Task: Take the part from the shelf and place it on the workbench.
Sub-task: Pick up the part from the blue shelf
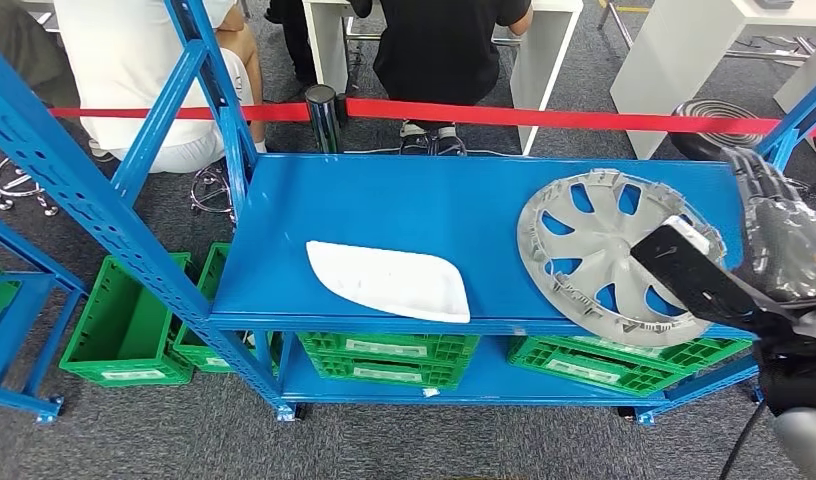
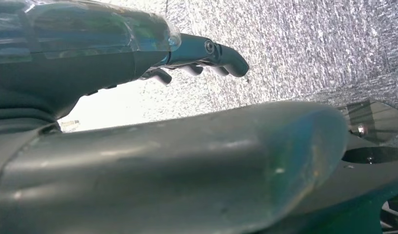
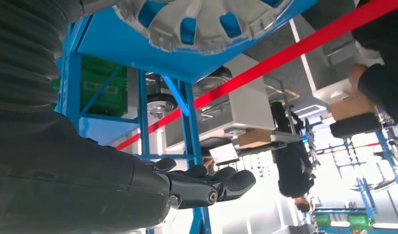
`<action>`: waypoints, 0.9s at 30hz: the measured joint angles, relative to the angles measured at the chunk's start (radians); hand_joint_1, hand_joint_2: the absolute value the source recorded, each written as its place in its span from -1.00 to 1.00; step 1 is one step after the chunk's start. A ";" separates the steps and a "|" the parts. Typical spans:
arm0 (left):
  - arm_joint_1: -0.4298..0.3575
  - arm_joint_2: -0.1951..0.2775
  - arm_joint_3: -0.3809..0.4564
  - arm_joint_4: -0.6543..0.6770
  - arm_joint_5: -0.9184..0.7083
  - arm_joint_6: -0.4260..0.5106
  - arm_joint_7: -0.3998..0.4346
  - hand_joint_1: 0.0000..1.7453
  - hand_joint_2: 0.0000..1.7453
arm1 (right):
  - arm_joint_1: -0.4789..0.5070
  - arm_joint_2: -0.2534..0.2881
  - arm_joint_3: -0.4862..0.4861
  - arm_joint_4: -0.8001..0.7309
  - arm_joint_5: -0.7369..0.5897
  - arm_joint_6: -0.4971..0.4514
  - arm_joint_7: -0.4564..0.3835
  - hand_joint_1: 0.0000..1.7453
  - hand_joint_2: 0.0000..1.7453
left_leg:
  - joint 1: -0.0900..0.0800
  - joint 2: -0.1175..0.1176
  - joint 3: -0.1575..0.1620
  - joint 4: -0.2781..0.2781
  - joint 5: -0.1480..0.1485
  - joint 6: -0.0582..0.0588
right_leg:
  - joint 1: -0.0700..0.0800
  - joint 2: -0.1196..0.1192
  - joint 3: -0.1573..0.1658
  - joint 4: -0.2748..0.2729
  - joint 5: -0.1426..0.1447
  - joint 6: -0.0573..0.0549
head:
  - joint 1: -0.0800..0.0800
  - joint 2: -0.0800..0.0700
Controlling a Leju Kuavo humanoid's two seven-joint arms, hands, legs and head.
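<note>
We judge the hubcap light, stiff, and best gripped at its rim; our right robot hand hangs empty, fingers loosely apart.

White labels on green crates, print too small to read

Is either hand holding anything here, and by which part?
Nothing is held: the right hand is apart from the hubcap; the left hand is over carpet.

Workshop: blue steel shelf, green crates, red barrier tape.
</note>
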 joint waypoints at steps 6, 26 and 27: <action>0.000 0.006 0.000 0.000 0.000 0.000 0.000 -1.00 -1.00 | -0.007 0.008 0.033 0.000 0.001 0.000 0.000 -1.00 1.00 | 0.000 0.003 0.003 -0.002 0.000 0.000 | 0.000 0.001 0.001 0.000 0.000 0.000 | 0.000 0.000; -0.001 0.030 0.000 0.000 0.058 0.032 -0.001 -1.00 -1.00 | -0.121 0.021 0.208 0.199 -0.075 -0.077 -0.007 -1.00 1.00 | 0.000 0.006 0.006 -0.004 0.000 0.000 | 0.000 0.002 0.002 0.000 0.000 0.000 | 0.000 0.000; -0.001 0.032 0.001 0.000 0.069 0.035 -0.001 -1.00 -1.00 | -0.133 0.018 0.214 0.221 -0.082 -0.088 -0.006 -1.00 1.00 | 0.000 0.006 0.006 -0.004 0.000 0.000 | 0.000 0.002 0.002 0.000 0.000 0.000 | 0.000 0.000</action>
